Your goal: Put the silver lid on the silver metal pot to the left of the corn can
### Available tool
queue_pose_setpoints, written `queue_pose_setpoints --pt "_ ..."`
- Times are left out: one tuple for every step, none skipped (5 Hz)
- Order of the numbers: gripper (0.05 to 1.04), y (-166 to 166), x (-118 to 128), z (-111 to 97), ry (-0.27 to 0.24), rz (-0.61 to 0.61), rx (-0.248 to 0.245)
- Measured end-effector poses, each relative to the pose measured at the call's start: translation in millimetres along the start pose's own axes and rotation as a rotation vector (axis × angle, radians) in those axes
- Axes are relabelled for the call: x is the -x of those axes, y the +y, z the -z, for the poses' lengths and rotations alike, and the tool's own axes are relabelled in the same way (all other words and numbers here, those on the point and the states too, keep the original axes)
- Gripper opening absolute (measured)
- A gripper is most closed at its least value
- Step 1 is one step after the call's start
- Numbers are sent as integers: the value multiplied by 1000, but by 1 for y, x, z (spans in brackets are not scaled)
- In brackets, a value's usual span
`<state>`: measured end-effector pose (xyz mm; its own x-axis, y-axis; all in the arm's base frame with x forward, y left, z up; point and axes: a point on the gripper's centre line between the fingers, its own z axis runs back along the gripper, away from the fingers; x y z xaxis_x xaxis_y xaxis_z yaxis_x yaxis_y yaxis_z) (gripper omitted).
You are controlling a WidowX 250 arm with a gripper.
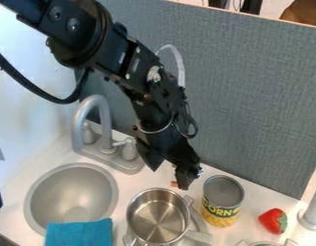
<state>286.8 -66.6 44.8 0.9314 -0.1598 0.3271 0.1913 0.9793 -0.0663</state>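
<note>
The pincer [168, 178], its fingers parted, hangs near a shiny, round steel pot [159, 218]; a yellow-labelled can [222, 204] stands close by it.

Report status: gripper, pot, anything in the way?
Gripper open, hanging near metal pot. Pot upright, empty. Yellow-labelled can close beside it, possible snag.
</note>
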Motion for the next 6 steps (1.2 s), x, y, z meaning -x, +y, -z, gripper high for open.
queue_pose_setpoints --pt "1000 1 4 4 18 -4 -2" --pt "1000 0 5 6 25 -6 0" --pt "1000 -13 11 15 58 46 -2" --pt "1000 -29 12 26 83 94 13" --pt "1000 -53 11 42 115 161 43" --pt "1000 -75 11 59 144 211 56"
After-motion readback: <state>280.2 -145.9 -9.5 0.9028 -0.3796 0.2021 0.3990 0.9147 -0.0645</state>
